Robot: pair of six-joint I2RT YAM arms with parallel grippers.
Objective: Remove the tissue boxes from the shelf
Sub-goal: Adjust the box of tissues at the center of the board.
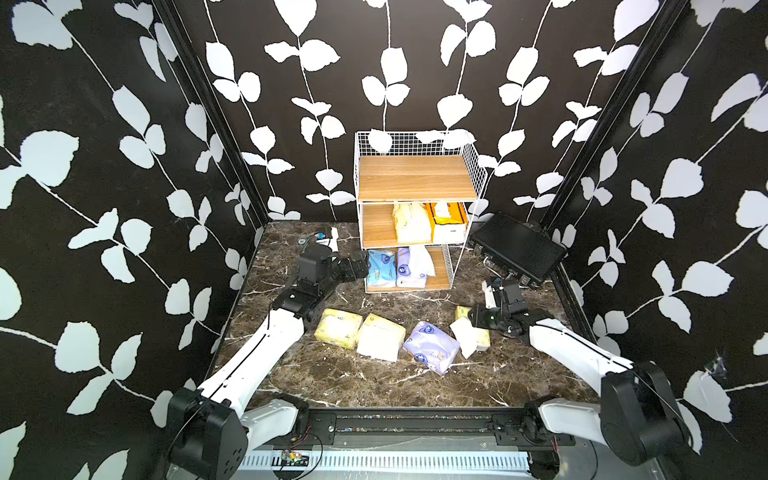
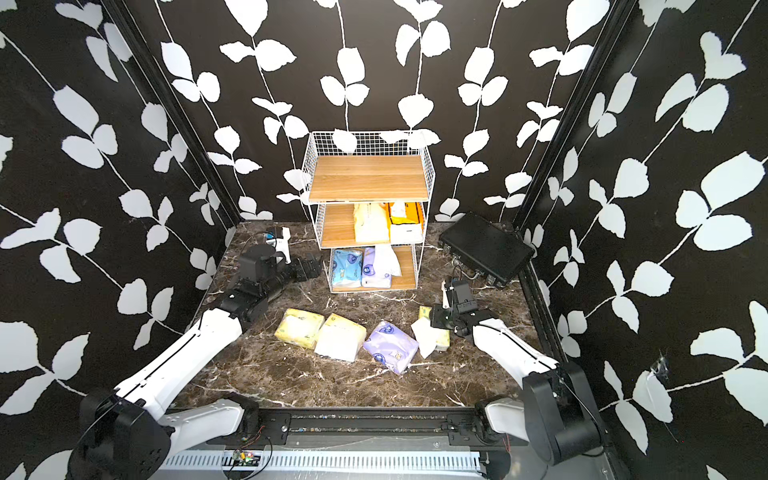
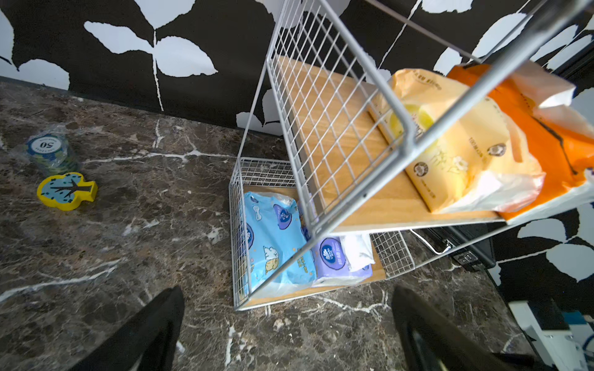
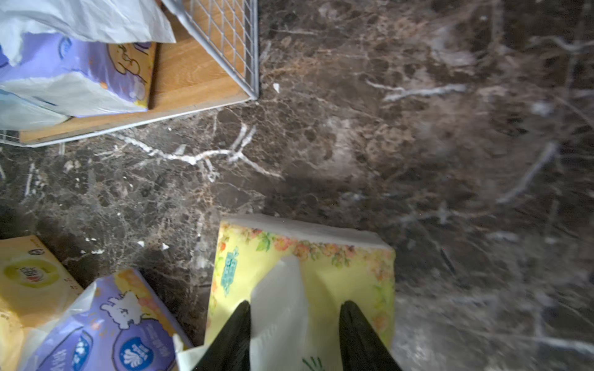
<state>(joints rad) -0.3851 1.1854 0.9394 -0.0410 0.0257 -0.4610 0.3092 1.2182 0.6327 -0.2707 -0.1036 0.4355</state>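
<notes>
The shelf [image 1: 417,178] stands at the back of the table, its top board bare. The middle tier holds a pale yellow pack [image 1: 410,224] and the orange-and-white box [image 1: 448,222]. On the bottom tier sit a light blue pack [image 1: 381,269] and a lavender pack [image 1: 410,270]. Two yellow packs [image 1: 337,327] [image 1: 381,337], a lavender one [image 1: 432,347] and a floral yellow one [image 4: 305,257] lie on the table. My left gripper [image 3: 286,321] is open in front of the bottom tier's left corner. My right gripper [image 4: 295,308] hovers open over the floral pack, straddling its loose white tissue [image 4: 279,298].
A flat black case [image 1: 517,249] leans at the back right beside the shelf. A yellow tree-shaped toy [image 3: 67,191] and a stack of chips [image 3: 51,151] lie on the marble left of the shelf. Dark leaf-patterned walls close in three sides.
</notes>
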